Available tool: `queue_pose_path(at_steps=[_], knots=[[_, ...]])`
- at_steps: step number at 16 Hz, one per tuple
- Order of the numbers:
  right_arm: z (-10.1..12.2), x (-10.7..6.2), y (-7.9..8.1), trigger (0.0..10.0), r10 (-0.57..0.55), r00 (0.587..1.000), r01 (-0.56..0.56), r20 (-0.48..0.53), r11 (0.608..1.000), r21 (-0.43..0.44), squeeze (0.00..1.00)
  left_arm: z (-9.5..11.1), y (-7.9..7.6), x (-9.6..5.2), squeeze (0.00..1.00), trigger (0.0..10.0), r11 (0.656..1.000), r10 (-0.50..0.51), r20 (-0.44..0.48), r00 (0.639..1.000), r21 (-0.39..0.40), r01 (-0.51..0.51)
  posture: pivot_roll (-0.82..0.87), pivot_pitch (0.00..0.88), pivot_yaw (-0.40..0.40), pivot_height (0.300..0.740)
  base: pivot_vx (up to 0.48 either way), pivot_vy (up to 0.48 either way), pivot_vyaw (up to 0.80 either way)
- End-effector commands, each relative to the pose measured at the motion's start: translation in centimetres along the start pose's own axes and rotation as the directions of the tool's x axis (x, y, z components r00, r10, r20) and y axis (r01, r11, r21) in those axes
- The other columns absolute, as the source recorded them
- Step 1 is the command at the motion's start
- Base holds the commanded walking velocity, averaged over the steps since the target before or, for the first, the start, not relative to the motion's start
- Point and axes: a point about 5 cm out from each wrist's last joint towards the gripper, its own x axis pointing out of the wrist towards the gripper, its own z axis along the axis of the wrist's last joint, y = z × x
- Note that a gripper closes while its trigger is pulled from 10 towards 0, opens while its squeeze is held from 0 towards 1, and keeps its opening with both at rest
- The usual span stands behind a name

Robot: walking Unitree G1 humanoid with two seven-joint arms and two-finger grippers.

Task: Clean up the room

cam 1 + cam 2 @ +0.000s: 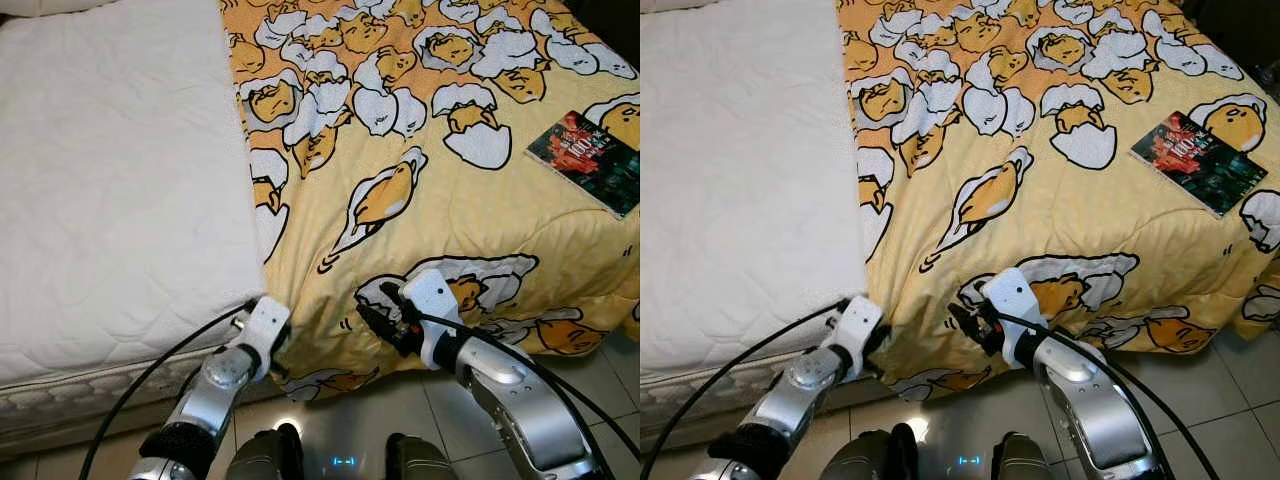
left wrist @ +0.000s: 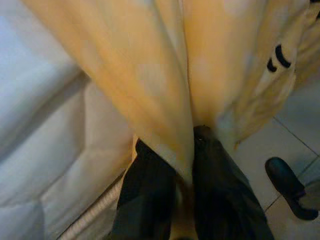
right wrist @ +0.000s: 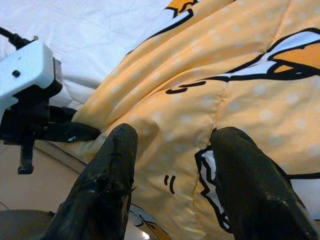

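A yellow blanket [image 1: 400,150] printed with cartoon eggs covers the right half of the bed and hangs over its foot. My left gripper [image 2: 182,145] is shut on a fold of the blanket's hanging corner, where the cloth meets the bare white mattress [image 1: 110,180]. The cloth runs up from between its two black fingers [image 2: 150,180]. My right gripper [image 3: 172,137] stands open a little to the right, its fingers [image 3: 115,150] spread above the blanket with nothing between them. From above, the right gripper [image 1: 378,322] sits at the foot of the bed.
A dark book [image 1: 590,160] with a red cover picture lies on the blanket at the right. Grey floor tiles [image 1: 600,380] run along the foot of the bed. My own feet [image 1: 265,455] stand close to the bed frame.
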Motion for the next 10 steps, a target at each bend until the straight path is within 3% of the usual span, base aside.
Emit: queue_pose_path(at_steps=[1,2,3,4,5,8,10], knots=[[0.0,0.1,0.2,10.0,0.012,1.0,-0.012,0.01,1.0,-0.008,0.0,-0.9,1.3,-0.9,1.0,10.0,0.999,0.037,0.003,0.999,-0.037,-0.037,-0.13,0.156,0.103,0.74,0.0,0.0,0.0],[0.0,0.1,0.1,10.0,0.008,1.0,-0.008,0.014,1.0,-0.006,0.0,-0.7,2.2,-1.8,1.0,10.0,0.996,0.064,0.054,0.996,-0.06,-0.061,-0.13,0.141,0.099,0.74,0.0,0.0,0.0],[0.0,0.0,0.0,10.0,0.004,1.0,-0.004,0.016,1.0,-0.003,0.0,-0.4,2.8,-2.8,0.94,10.0,0.994,0.083,0.103,0.991,-0.078,-0.075,-0.12,0.126,0.095,0.74,0.0,0.0,0.0],[-0.1,-0.1,-0.1,10.0,0.003,1.0,-0.003,0.016,1.0,-0.002,0.0,-0.2,3.1,-3.5,0.38,10.0,0.994,0.086,0.13,0.988,-0.084,-0.076,-0.12,0.122,0.094,0.74,0.0,0.0,0.0],[-0.2,-0.4,-0.3,10.0,-0.007,1.0,0.007,0.019,1.0,0.006,0.0,1.0,3.6,-5.3,0.0,10.0,0.993,0.084,0.221,0.972,-0.097,-0.064,-0.11,0.099,0.085,0.74,0.0,0.0,0.0],[0.6,-1.1,-1.6,10.0,-0.095,0.993,0.09,0.073,0.993,0.075,0.0,3.3,4.3,-8.2,0.0,10.0,0.985,0.154,0.291,0.944,-0.125,-0.122,-0.09,0.049,0.048,0.74,0.0,0.0,0.0],[0.8,-1.4,-2.0,10.0,-0.165,0.982,0.156,0.095,0.983,0.093,0.0,5.5,5.4,-9.6,0.0,10.0,0.945,0.316,0.353,0.881,-0.195,-0.261,-0.08,0.028,0.03,0.74,0.0,0.0,0.0]])
